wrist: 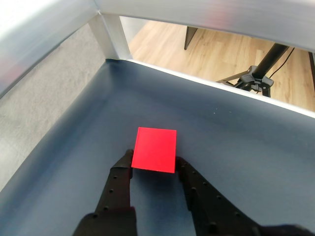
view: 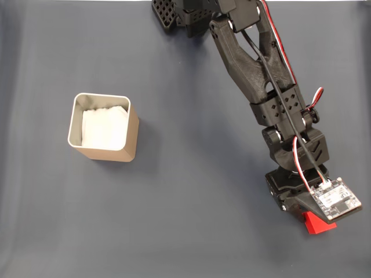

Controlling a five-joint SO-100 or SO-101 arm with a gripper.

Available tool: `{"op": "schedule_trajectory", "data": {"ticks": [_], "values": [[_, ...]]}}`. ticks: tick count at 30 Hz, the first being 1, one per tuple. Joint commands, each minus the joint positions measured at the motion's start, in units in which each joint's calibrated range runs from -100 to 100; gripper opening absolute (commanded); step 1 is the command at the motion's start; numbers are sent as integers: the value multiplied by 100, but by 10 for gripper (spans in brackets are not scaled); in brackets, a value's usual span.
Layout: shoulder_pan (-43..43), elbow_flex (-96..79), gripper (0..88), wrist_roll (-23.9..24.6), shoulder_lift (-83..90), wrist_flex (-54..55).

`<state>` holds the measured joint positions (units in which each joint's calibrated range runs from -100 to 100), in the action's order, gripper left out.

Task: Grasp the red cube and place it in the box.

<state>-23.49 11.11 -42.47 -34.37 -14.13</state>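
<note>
The small bright red plain-faced cube (view: pixel 319 224) is sitting on the dark grey bench (view: pixel 203 191) at the lower right of the fixed view, half hidden under the arm's black printed hand (view: pixel 306 215), which I am holding right over it. The tan square box with its silvery rim and white lining (view: pixel 105 127) is standing well apart at the left, with nothing red inside. I am counting one cube, one box, one arm.

In the wrist view, the cube (wrist: pixel 155 149) is lying between the two black fingertips (wrist: pixel 122 166) of the hand (wrist: pixel 153 166), the fingers closed on either side of its near edge and pinching it. I am judging the approach and closing done; lifting, carrying and dropping into the box are left.
</note>
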Motion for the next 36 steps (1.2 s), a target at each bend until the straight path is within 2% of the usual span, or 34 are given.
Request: {"op": "schedule_trajectory", "data": {"ticks": [1,8,25,28,32,36], "values": [[52,120,203,34,266,-43],[45,110,204,10,292,-92],[45,110,300,0,292,88],[45,110,282,-24,292,80],[45,92,195,-29,309,47],[52,56,159,-54,352,31]]}}
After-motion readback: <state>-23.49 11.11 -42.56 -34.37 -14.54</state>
